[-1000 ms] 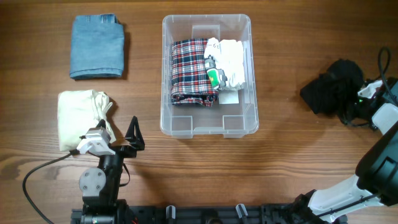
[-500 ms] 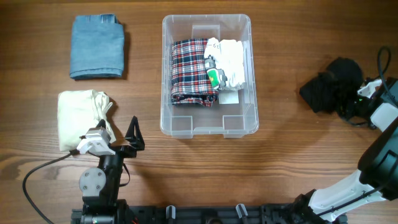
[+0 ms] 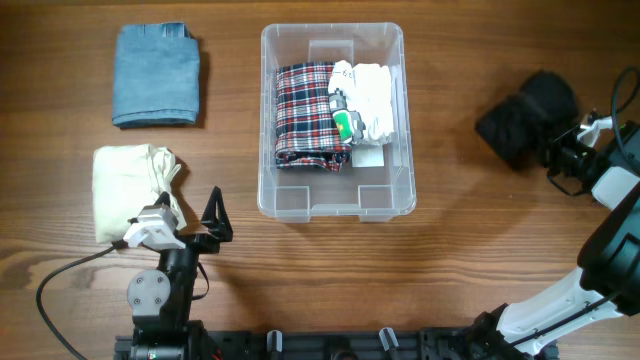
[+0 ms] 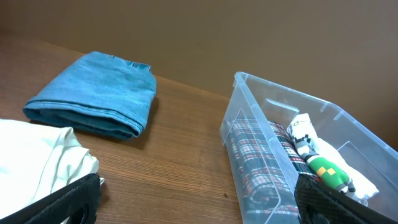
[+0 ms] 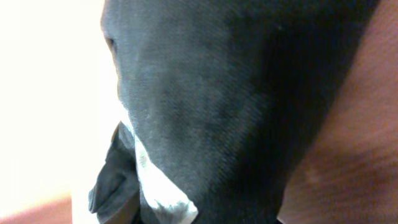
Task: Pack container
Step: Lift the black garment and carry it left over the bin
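Right hand [image 3: 556, 158] sits at the far right of the worktop [image 3: 450, 260], pressed against the near edge of a crumpled black garment [image 3: 520, 120]; its wrist camera shows only dark woven fabric right up against the lens, and the fingers have closed on the cloth. Left hand [image 3: 217, 213] is spread wide and holds nothing, parked near the front edge just beside a cream cloth [image 3: 130, 180]. Between the two arms, in the middle of the worktop, stands the container [image 3: 330, 197], upright and uncovered. It is partly packed: a folded plaid shirt [image 3: 303, 115] lies along its left side, a white garment [image 3: 372, 100] is beside that on the right, and a small green and white item [image 3: 344, 120] rests between them, while the front strip of the base is bare. Three pieces remain outside, namely the black garment, the cream cloth and a folded blue garment [image 3: 156, 75] at the back left, well apart from the bin. Judging by this, the packing looks roughly half done, with the black garment likely the next piece to go in
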